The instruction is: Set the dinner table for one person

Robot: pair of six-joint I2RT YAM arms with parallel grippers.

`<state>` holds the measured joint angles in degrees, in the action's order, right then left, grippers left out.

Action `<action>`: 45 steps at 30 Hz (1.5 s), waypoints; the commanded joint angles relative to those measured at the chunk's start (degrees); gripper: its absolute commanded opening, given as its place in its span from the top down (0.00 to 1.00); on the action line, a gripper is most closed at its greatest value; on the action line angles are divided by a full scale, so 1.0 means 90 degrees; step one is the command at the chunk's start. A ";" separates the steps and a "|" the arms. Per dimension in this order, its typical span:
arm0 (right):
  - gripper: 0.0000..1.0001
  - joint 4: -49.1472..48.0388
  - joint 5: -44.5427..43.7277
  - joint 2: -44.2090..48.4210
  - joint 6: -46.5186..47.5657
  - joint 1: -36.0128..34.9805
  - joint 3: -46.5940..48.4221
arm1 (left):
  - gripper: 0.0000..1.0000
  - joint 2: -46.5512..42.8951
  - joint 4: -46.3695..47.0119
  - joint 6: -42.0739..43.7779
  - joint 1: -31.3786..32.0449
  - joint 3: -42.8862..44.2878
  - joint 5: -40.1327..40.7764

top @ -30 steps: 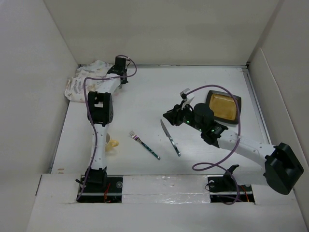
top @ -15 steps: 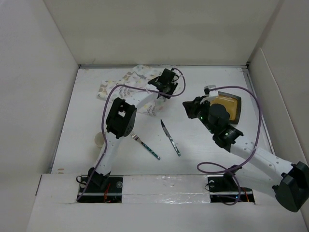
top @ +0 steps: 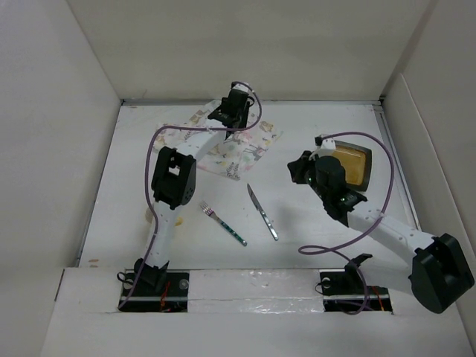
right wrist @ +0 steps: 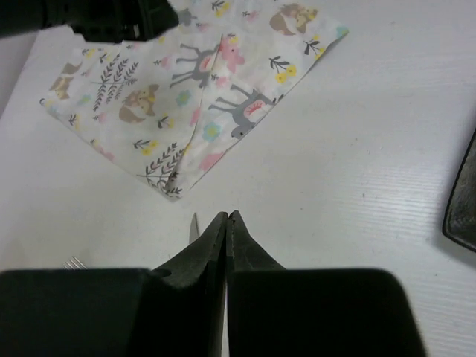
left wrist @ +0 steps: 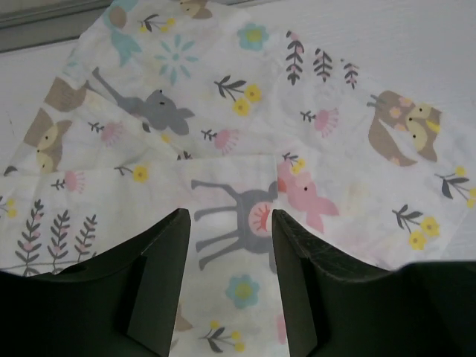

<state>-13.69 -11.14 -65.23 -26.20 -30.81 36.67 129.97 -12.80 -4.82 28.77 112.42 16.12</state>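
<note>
The left claw hung over the patterned placemat at the far side, spread open and empty, likely placed there to flatten the creased cloth. The right claw, further right, was pinched shut on nothing. The table, a plain matte white board, lay beneath everything.

Knife: tip only, just left of the right jaws; rest hidden by them. Fork: tines only, further left. Tray: cut by edge, right of jaws. Cloth: overruns frame ahead of left jaws.
</note>
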 commanded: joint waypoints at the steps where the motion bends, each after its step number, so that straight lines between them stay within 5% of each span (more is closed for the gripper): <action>1: 0.89 -0.0392 0.0153 0.0061 -0.0068 0.0015 0.0126 | 0.55 0.0489 -0.0228 -0.0110 0.0074 0.0730 0.0145; 2: 0.80 -0.0470 0.0221 0.0012 -0.0039 0.0015 0.0135 | 0.51 0.0374 0.0187 -0.0061 0.0074 0.0374 -0.0002; 6: 0.76 -0.0489 0.0319 -0.0173 -0.0029 0.0015 0.0213 | 0.49 0.0392 0.0543 -0.0080 0.0074 0.0135 -0.0199; 13: 0.81 -0.0461 0.0622 -0.0574 0.0010 0.0015 0.0379 | 0.59 0.1134 0.0123 0.0115 0.0074 0.1277 -0.0082; 27: 0.80 -0.0490 0.0690 -0.0828 0.0069 0.0015 0.0487 | 0.77 0.1848 -0.0004 0.0262 0.0074 0.1786 0.0211; 30: 0.80 -0.0500 0.0710 -0.0954 0.0069 0.0015 0.0545 | 0.83 0.1819 0.0045 0.0320 0.0074 0.1786 0.0201; 33: 0.81 -0.0510 0.0710 -0.1023 0.0069 0.0015 0.0594 | 1.00 0.1799 0.0074 0.0389 0.0074 0.1786 0.0221; 45: 0.80 -0.0296 0.0164 -0.1531 0.0010 0.0015 0.1032 | 1.00 0.0550 0.0737 0.0282 0.0074 0.0792 0.0523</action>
<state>-14.85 -6.37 -77.93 -26.46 -30.81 41.69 144.40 -9.19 -2.04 29.28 121.51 18.39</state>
